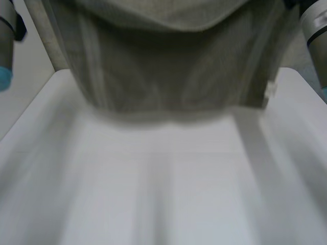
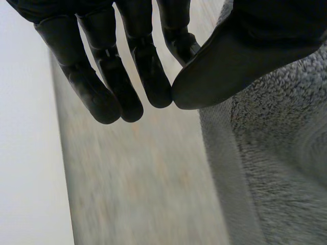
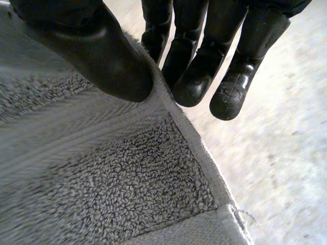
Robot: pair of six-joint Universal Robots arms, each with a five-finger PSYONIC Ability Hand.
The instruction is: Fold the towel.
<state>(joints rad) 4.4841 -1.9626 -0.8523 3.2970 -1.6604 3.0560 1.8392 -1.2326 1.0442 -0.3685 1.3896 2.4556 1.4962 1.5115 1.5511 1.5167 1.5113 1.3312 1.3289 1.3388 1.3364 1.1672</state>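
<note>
The grey towel (image 1: pixel 173 66) hangs lifted above the white table (image 1: pixel 168 184), spread wide, with its lower hem just over the far part of the table. A small white label (image 1: pixel 270 89) sits at its right lower corner. In the left wrist view my left hand (image 2: pixel 102 76) pinches the towel (image 2: pixel 276 168) at its edge between thumb and fingers. My right hand (image 3: pixel 102 51) pinches the hemmed edge of the towel (image 3: pixel 102 184) near a corner, thumb on the terry side and fingers behind.
My left arm (image 1: pixel 5 46) and right arm (image 1: pixel 317 30) stand raised at either side of the towel. Below the hanging cloth lies the near half of the white table.
</note>
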